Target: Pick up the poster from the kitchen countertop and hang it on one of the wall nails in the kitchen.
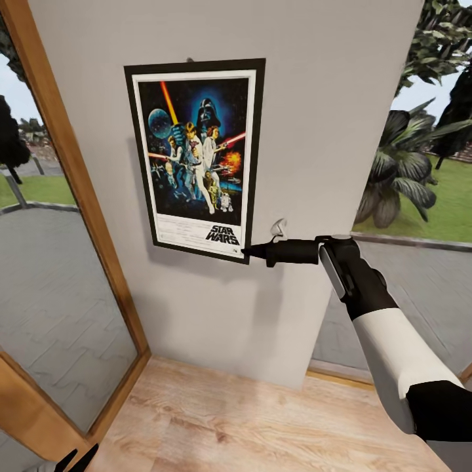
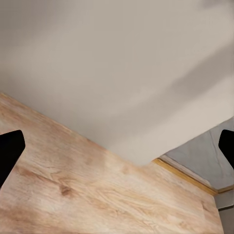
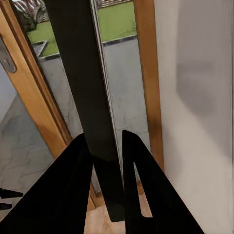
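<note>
A room in a home, by the look of it: a plain pale wall point(image 1: 314, 131) rising from a light wood-plank floor point(image 1: 262, 419); a framed film poster point(image 1: 196, 157) held up in front of it; wood-framed glazed doors point(image 1: 72, 196) either side opening onto paving, lawn point(image 1: 452, 203) and leafy garden plants point(image 1: 400, 177).

Right arm point(image 1: 393, 341) white-shelled with black joints; right tool point(image 1: 252, 250) matte black, tapered

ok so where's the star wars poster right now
In the head view the black-framed Star Wars poster is held just off the grey wall, between the wooden door frame and the window, with the right pincer gripping its lower right corner.
</note>
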Tool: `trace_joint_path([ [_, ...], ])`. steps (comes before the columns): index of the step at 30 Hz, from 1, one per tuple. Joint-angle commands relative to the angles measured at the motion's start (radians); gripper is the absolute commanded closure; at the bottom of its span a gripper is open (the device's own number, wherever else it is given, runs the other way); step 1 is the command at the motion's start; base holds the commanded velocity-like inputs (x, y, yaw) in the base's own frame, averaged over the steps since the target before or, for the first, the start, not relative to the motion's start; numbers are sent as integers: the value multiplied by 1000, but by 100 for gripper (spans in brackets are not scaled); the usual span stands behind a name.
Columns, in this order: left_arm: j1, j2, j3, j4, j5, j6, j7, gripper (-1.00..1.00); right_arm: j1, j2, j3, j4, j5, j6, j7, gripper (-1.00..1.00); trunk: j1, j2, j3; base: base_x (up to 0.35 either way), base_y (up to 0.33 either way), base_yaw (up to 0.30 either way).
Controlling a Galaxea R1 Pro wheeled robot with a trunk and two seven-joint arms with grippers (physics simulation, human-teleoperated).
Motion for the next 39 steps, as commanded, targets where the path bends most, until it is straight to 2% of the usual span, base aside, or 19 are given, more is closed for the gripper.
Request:
trace_joint_path([
  [1, -1, 1, -8, -1, 9, -4, -1, -100, -1, -1, 2, 0, -11, 11, -1, 100, 1, -2, -2, 164, 0, 0],
  [21, -1, 1, -8, -1, 9, -4, -3, -100, -26, 1, -5, -1, -14, 28, -2, 100, 1, -2, -2, 8, 0, 0],
  [27, -1, 1, -8, -1, 9, -4, -3, -100, -43, 13, -5, -10, -15, 86, -16, 100, 1, -2, -2, 0, 0, 0],
  [39, -1, 1, -8, -1, 9, -4, -3, -100, -47, 45, -5, -12, -15, 95, -45, 100, 1, -2, -2, 0, 0, 0],
])
